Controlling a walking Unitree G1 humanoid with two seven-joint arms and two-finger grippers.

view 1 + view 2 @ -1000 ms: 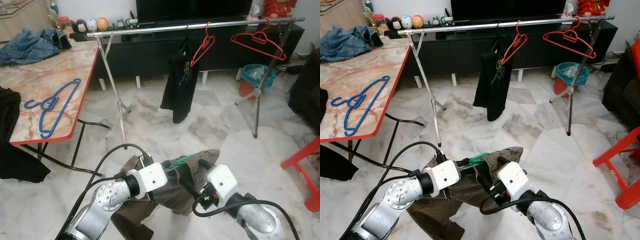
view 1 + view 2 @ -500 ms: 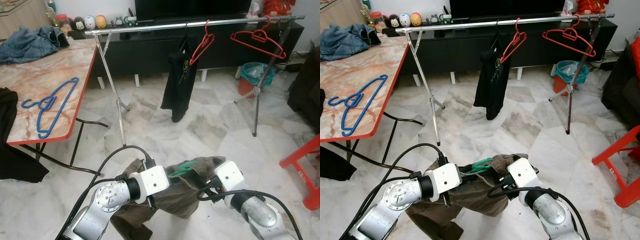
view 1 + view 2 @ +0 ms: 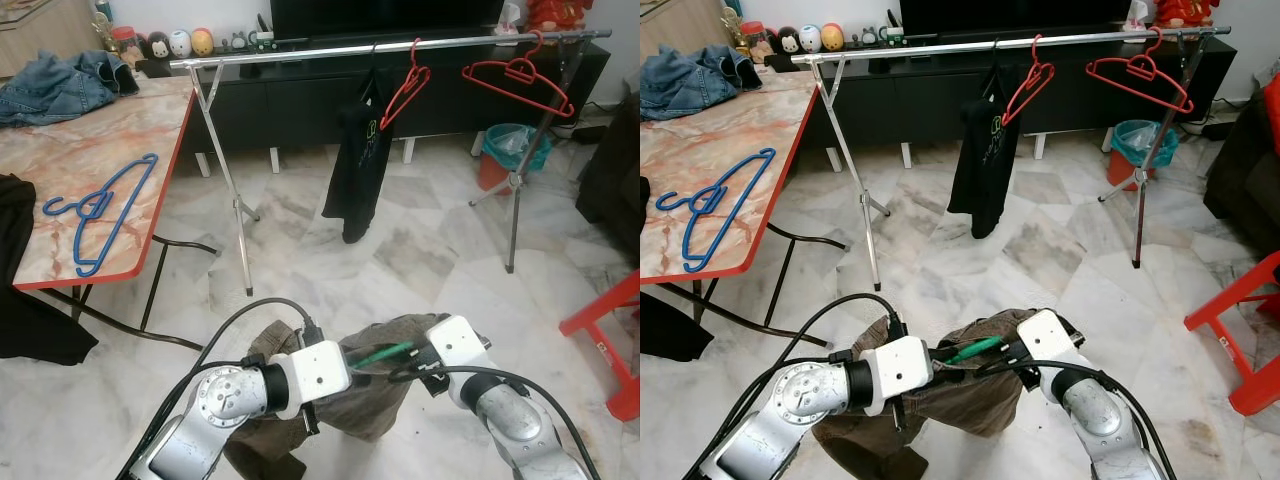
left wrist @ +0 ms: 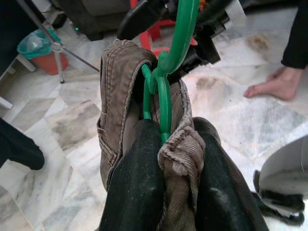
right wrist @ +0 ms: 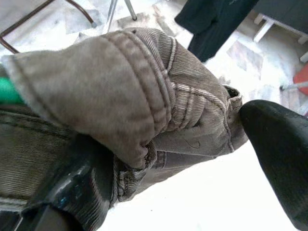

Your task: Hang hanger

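While both arms met low over the marble floor [image 3: 420, 250], the left gripper [image 4: 161, 144] had its jaws clamped on brown trousers [image 3: 370, 400] and their green hanger [image 3: 380, 354]. The right gripper [image 5: 192, 159] stood wide around the waistband. A rail [image 3: 390, 48] crossed the far side, a desk [image 3: 90, 160] left.

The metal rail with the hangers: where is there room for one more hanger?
The rail has a long bare stretch between its left leg and the black shirt. A shorter gap sits between the two red hangers. Around the shirt it's crowded.
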